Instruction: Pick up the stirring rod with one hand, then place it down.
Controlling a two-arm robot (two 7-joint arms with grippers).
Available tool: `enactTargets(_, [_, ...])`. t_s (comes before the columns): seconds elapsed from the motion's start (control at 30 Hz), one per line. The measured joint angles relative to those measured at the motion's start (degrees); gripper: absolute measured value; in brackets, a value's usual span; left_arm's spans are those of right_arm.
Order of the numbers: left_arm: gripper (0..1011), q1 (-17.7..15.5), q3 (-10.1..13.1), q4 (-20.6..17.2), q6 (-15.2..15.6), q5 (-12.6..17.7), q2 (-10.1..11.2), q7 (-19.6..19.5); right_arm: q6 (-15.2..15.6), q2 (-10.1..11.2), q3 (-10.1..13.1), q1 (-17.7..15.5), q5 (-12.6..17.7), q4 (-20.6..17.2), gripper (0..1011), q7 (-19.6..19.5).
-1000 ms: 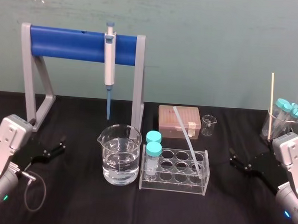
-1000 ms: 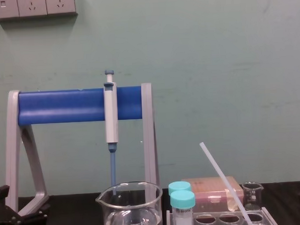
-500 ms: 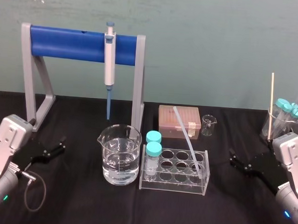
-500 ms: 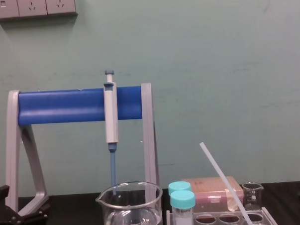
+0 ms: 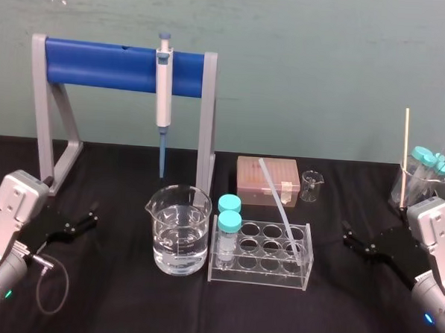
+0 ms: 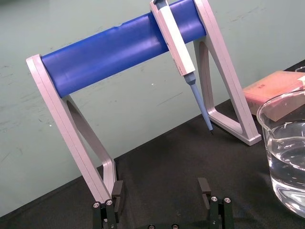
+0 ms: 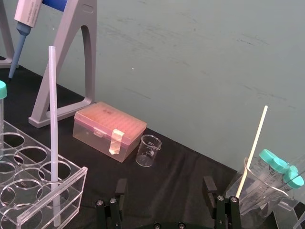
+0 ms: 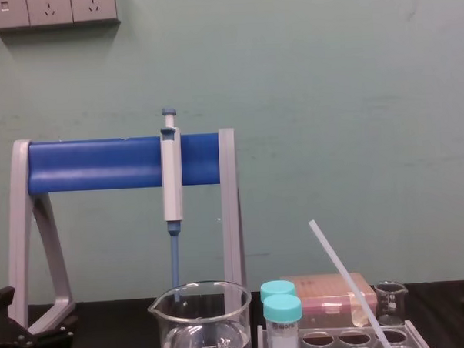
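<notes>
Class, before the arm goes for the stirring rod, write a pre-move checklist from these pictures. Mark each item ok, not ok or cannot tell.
1. Right gripper open: ok, fingers wide apart.
2. Stirring rod free to grasp: ok, it leans in the rack with its upper length bare.
3. Path from right gripper to rod: ok, bare black cloth lies between them.
4. Capped tubes away from the rod: ok, they stand at the rack's opposite end.
5. Left gripper out of the way: ok, low at the robot's left, open.
6. Rod's lower end loose in its well: cannot tell.
</notes>
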Motion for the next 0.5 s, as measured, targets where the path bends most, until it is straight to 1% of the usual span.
enactTargets(0.5, [1000,0.00,0.00,0.00,0.00,0.00,0.00,0.00,0.00,0.00,0.00,0.00,0.00,0.00,1000,0.00])
